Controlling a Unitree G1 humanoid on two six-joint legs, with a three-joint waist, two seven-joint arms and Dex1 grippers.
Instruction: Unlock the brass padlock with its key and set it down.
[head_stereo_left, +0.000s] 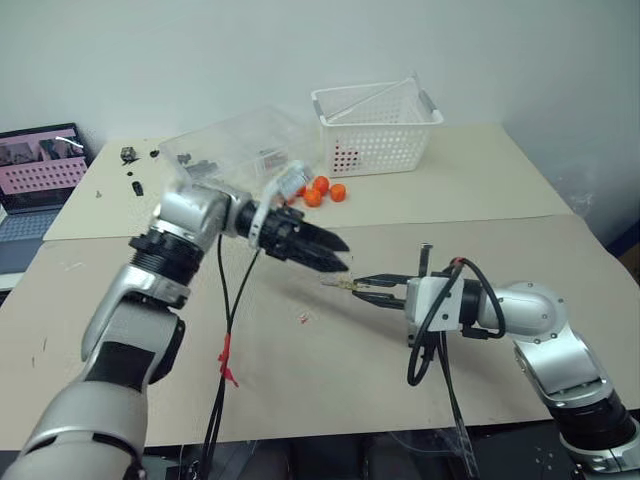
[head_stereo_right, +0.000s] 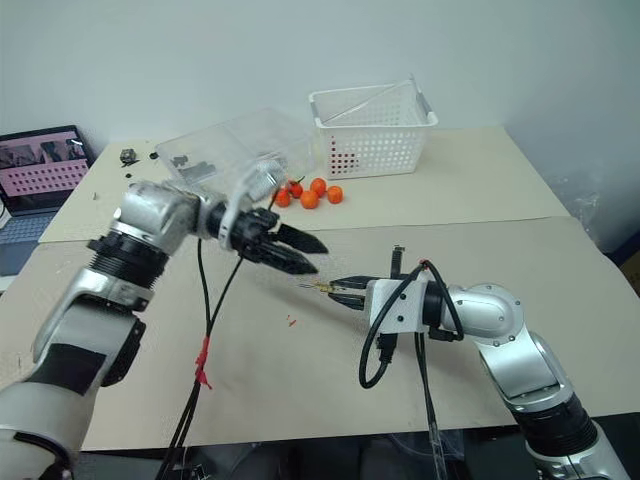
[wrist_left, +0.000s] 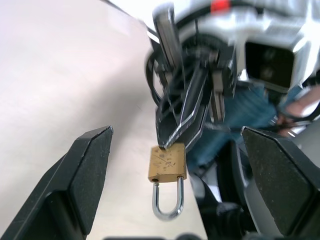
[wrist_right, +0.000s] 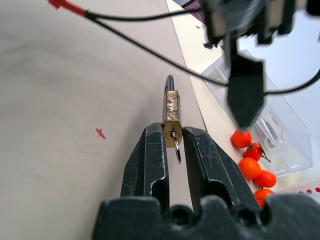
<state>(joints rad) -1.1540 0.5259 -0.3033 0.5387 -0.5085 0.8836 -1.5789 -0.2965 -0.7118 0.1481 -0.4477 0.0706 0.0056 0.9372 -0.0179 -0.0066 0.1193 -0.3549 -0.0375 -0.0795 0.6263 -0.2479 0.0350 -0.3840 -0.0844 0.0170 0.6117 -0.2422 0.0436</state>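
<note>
The brass padlock (wrist_left: 167, 162) is a small gold block with a silvery shackle loop (wrist_left: 167, 204). My right gripper (wrist_right: 173, 131) is shut on its keyhole end and holds it above the table, shackle pointing away. A small silvery piece that looks like the key (wrist_right: 177, 150) sits at the keyhole between the fingers. In the left eye view the padlock (head_stereo_left: 338, 285) sticks out from my right gripper (head_stereo_left: 358, 289) toward the left. My left gripper (head_stereo_left: 343, 254) hangs open just above and left of it, touching nothing. In the left wrist view its two wide-apart fingers (wrist_left: 87, 175) frame the padlock.
A white basket (head_stereo_left: 375, 130) stands at the back, with orange fruits (head_stereo_left: 320, 190) and a clear plastic box (head_stereo_left: 235, 145) to its left. A laptop (head_stereo_left: 40, 165) sits at the far left. A red speck (head_stereo_left: 304, 319) lies on the table. Black cables (head_stereo_left: 225, 330) hang under my left arm.
</note>
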